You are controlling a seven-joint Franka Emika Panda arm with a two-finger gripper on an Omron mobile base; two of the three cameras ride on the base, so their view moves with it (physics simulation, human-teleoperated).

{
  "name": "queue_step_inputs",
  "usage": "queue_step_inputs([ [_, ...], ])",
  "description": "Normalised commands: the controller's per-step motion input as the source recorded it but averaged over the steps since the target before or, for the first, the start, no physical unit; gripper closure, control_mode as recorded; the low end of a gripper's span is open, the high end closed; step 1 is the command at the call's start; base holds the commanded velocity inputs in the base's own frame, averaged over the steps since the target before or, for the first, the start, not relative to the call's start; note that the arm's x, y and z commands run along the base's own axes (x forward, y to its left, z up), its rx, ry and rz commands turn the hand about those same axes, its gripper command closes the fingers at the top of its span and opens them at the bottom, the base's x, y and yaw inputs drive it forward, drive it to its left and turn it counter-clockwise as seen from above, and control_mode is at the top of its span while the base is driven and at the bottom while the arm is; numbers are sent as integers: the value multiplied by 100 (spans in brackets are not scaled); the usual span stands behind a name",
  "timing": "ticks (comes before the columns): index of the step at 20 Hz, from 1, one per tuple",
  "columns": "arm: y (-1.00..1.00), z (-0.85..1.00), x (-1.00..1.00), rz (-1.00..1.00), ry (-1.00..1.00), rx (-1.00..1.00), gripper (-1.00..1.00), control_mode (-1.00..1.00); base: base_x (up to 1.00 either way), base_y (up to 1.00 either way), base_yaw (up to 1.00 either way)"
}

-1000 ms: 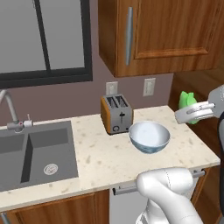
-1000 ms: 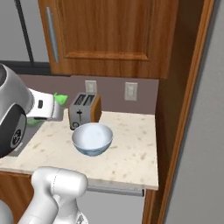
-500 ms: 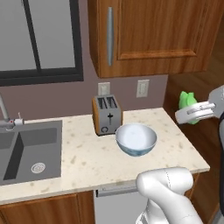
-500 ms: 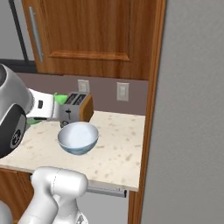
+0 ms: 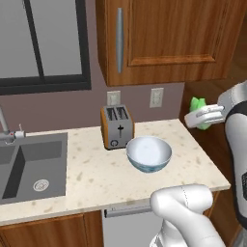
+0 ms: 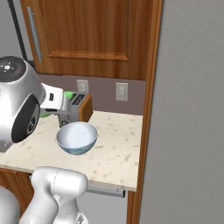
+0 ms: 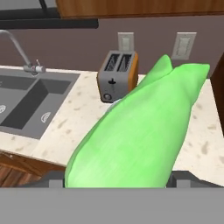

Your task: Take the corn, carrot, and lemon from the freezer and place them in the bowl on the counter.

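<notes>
The pincer (image 5: 205,117) is closed around the green corn (image 5: 198,108) and carries it high, beyond the tabletop (image 5: 96,173) edge, with the empty bowl (image 5: 148,153) below and aside, probably for a drop from above.

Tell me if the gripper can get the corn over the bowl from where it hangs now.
Probably yes. The gripper, shut on the corn, hangs in front of the counter; the bowl sits open-topped, toaster behind it.
</notes>
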Motion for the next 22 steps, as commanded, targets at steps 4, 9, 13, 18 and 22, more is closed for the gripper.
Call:
queue_step_inputs([
  [4,0,-22,59,0,12,0,100,-100,0,0,0],
  [9,0,-42,41,0,23,0,100,-100,0,0,0],
  [13,5,-56,31,0,26,-1,100,-100,0,0,0],
  [18,5,-50,30,0,27,-1,100,-100,0,0,0],
  [22,0,-36,25,0,23,0,100,-100,0,0,0],
])
